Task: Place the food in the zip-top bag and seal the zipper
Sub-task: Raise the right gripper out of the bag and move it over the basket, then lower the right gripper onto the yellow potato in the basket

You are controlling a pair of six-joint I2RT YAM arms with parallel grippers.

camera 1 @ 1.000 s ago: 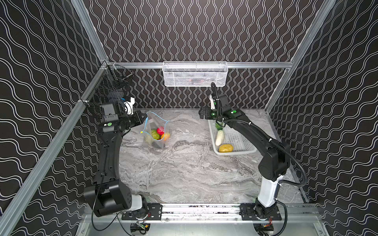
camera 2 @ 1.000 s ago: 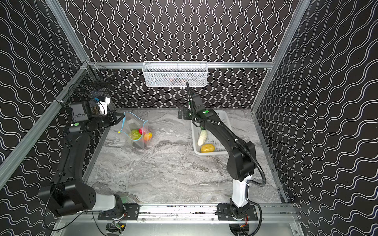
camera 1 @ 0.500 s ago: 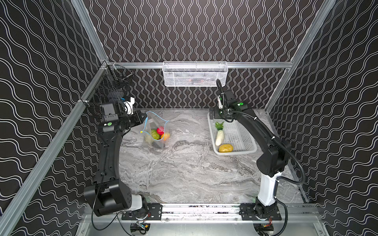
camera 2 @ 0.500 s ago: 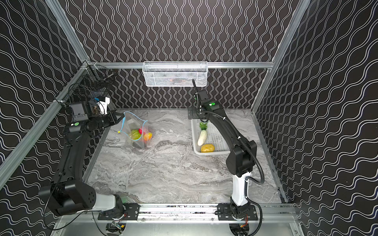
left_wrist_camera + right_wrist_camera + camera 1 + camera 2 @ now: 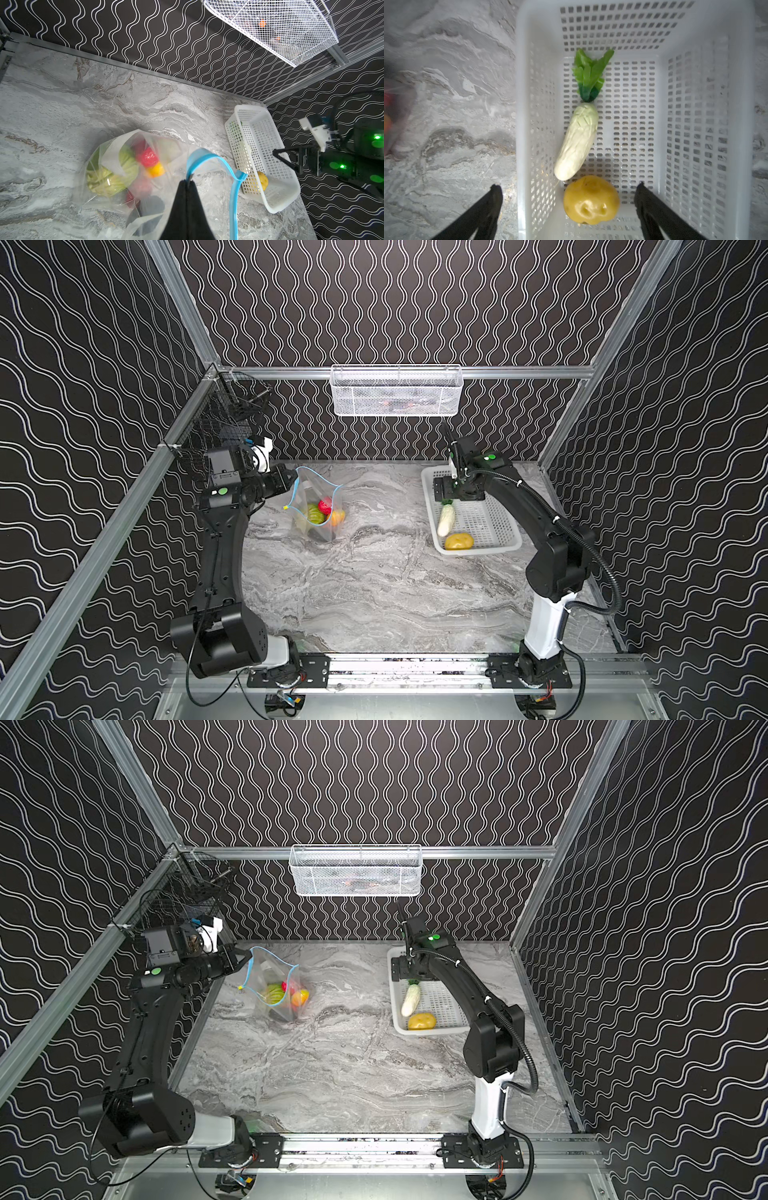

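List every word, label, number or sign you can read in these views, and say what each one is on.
No readable text in any view.
Pale patch on the zip-top bag: too small and blurred to read.
White basket: no lettering visible.

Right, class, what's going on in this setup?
The left gripper is shut on the mouth of the zip-top bag, holding it open; green cabbage and a red fruit already lie inside. The right gripper hangs open over the white basket, where the white radish and yellow potato wait. The zipper is not yet sealed.
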